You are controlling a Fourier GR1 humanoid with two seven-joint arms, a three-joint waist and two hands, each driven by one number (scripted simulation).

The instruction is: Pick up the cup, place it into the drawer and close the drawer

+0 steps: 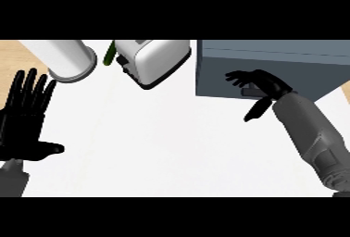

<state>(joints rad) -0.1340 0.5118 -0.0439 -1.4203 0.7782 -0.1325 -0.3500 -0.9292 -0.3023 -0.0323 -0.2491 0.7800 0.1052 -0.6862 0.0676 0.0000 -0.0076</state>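
A tall white cylinder (65, 59) stands at the counter's far left, its base facing me. The grey-blue drawer unit (308, 69) sits at the far right, and its front looks flush. My right hand (263, 85) is up against that front, fingers spread and relaxed over the small grey handle (249, 93), thumb pointing down toward the counter. It holds nothing. My left hand (24, 115) rests open at the left edge, fingers straight up, just below the cylinder and apart from it.
A white toaster (153, 60) stands tilted between the cylinder and the drawer unit, with a green object (109, 54) partly hidden behind its left side. The white counter (157, 143) stretches between my two arms.
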